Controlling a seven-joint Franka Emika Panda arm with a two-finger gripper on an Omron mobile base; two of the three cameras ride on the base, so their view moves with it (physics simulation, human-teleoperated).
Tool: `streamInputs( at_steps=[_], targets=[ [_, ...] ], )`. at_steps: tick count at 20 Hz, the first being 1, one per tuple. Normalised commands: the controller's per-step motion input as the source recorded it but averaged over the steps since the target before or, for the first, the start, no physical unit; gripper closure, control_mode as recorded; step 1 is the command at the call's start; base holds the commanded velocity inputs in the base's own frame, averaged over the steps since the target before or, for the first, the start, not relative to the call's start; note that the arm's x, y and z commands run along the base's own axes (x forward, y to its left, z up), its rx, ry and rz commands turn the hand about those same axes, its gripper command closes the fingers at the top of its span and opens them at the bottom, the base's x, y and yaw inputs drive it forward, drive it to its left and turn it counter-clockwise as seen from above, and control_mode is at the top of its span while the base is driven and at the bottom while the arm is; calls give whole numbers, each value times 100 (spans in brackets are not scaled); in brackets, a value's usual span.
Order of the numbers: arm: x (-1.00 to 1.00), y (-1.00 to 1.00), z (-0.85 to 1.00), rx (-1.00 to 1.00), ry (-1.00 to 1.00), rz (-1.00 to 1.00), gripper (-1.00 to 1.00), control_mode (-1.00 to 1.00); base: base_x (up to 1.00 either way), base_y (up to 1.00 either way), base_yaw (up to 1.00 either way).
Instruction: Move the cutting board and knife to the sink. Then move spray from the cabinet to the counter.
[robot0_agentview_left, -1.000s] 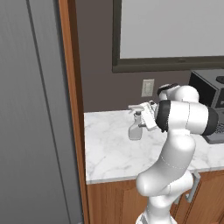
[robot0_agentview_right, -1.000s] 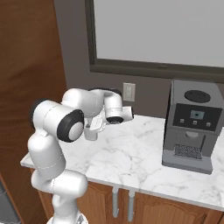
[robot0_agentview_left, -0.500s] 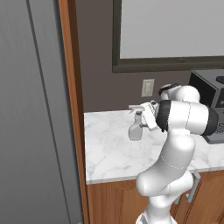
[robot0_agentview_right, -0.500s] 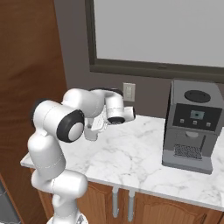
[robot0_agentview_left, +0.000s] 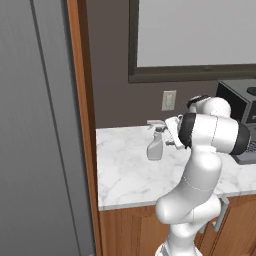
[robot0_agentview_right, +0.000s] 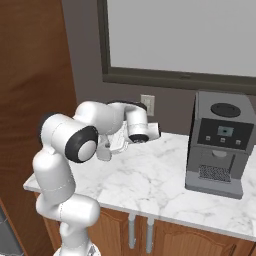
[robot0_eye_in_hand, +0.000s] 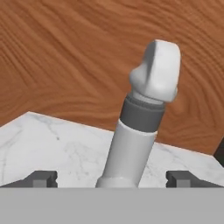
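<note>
The arm is folding back to the right, its end effector (robot0_eye_in_hand: 112, 178) gaping wide, gripping nothing. One spray bottle (robot0_agentview_left: 155, 145) is standing upright on the marble worktop (robot0_agentview_left: 130, 175), between the spread fingertips (robot0_eye_in_hand: 41, 178). One coffee machine (robot0_agentview_right: 218, 145) is sitting well right.

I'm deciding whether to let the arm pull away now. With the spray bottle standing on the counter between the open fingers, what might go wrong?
1. The spray bottle stands between the gripper's open fingers; a sideways retreat could likely clip it and tip it.
2. It is tall and narrow with a heavy-looking trigger head, so even a light knock may topple it on the counter.
3. The wooden panel lies close behind it, so pushing forward could press the bottle against it.
</note>
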Motion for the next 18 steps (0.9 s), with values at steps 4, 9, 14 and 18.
streamInputs(
  at_steps=[4, 9, 14, 18],
  targets=[
    [-11, -26, 1, 0, -2, 0, -100, -100, 0, 0, 0],
    [-46, -19, 24, 2, -12, 0, -100, -100, 0, 0, 0],
    [-75, -18, 56, 2, -16, -3, -100, -100, 0, 0, 0],
    [-99, -4, 97, 0, -22, -1, -100, -100, 0, 0, 0]
  ],
)
